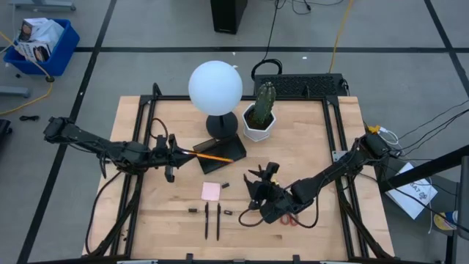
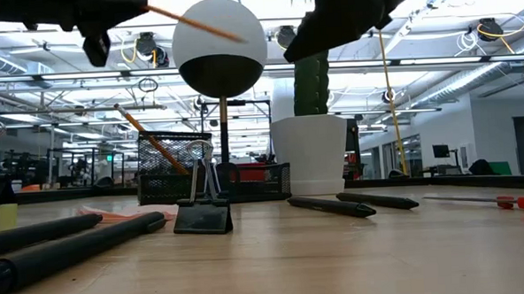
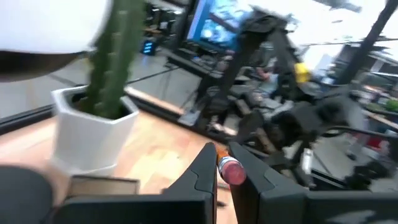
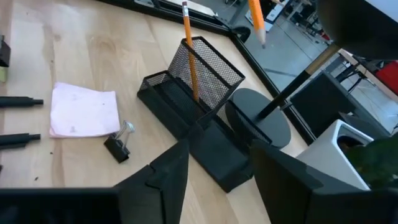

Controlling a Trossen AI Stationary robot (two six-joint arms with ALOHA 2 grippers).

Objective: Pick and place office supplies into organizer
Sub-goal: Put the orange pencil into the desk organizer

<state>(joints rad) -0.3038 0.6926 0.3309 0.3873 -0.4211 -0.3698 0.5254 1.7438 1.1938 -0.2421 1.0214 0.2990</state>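
Orange pencil [image 1: 213, 157] clamped in left pincer [image 1: 173, 153], eraser end [image 3: 231, 170] pinched between the dark fingers [image 3: 202, 175], tip reaching out ahead of the pincer over the black organizer [image 1: 222, 152]. Pencil held off the tabletop [image 1: 315, 132], angled in low view [image 2: 196, 25]. Second pencil [image 4: 190, 56] already standing tilted in the organizer's mesh cup [image 4: 208, 68].

Right pincer [image 1: 262, 178] released, jaws apart, nothing between them, raised above the tabletop, organizer [image 4: 199, 121] ahead of it. Near that pincer on the organizer side: pink sticky-note pad [image 1: 211, 191], small binder clip [image 4: 119, 144] just beside the pad. Two black pens [image 1: 212, 220] lying parallel, further toward the front edge than the pad, with tiny dark bits [image 1: 193, 210] to either side. Red-handled scissors [image 1: 292, 219] under the right arm, mostly hidden.

Beyond the organizer from both pincers: lamp base [image 1: 221, 125] with white globe [image 1: 215, 86], and white hexagonal pot [image 1: 258, 127] holding a cactus [image 1: 264, 100], pot just beside the lamp base.
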